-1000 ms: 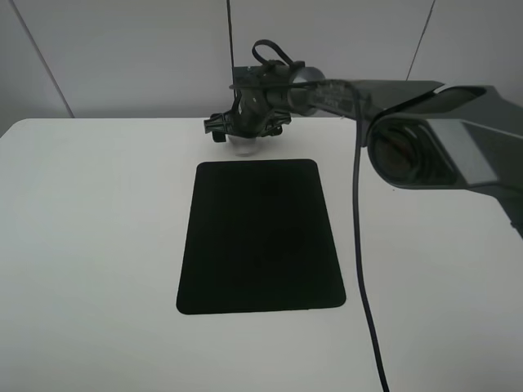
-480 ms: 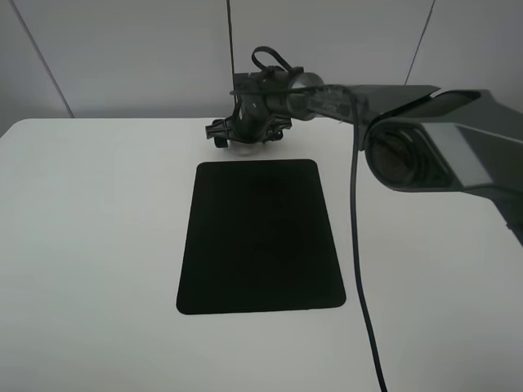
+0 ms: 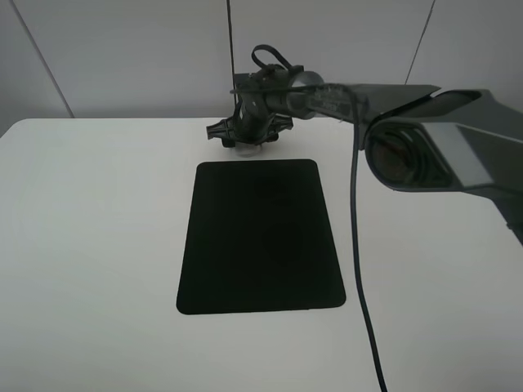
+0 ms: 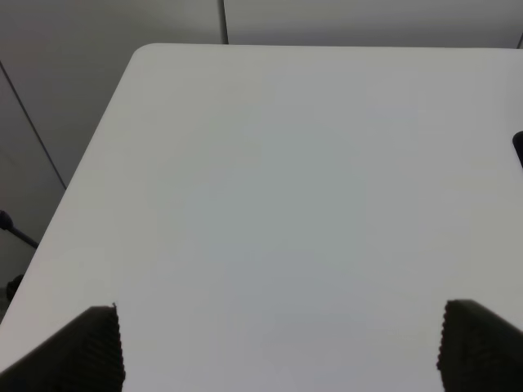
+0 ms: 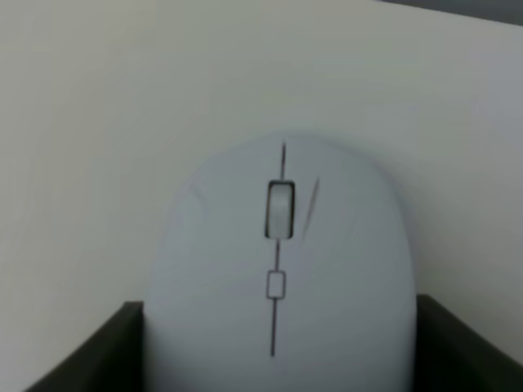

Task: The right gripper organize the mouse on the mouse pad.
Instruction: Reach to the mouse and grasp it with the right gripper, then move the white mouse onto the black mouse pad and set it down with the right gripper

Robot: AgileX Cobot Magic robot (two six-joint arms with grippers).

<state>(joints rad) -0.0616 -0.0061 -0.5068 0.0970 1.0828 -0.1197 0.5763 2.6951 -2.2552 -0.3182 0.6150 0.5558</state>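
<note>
The white mouse (image 3: 245,148) lies on the table just behind the far edge of the black mouse pad (image 3: 260,237), off the pad. My right gripper (image 3: 245,131) reaches across and sits down over the mouse, hiding most of it. In the right wrist view the mouse (image 5: 278,269) fills the space between the two dark fingers (image 5: 98,351), which press against its sides. My left gripper (image 4: 278,351) is open and empty over bare table; only its two fingertips show.
The white table (image 3: 98,245) holds only the pad and mouse. A black cable (image 3: 359,269) hangs from the right arm and crosses the table right of the pad. A corner of the pad (image 4: 518,151) shows in the left wrist view.
My right gripper has shifted slightly and settled lower over the mouse, so less of the mouse shows. The mouse and pad have stayed in place.
</note>
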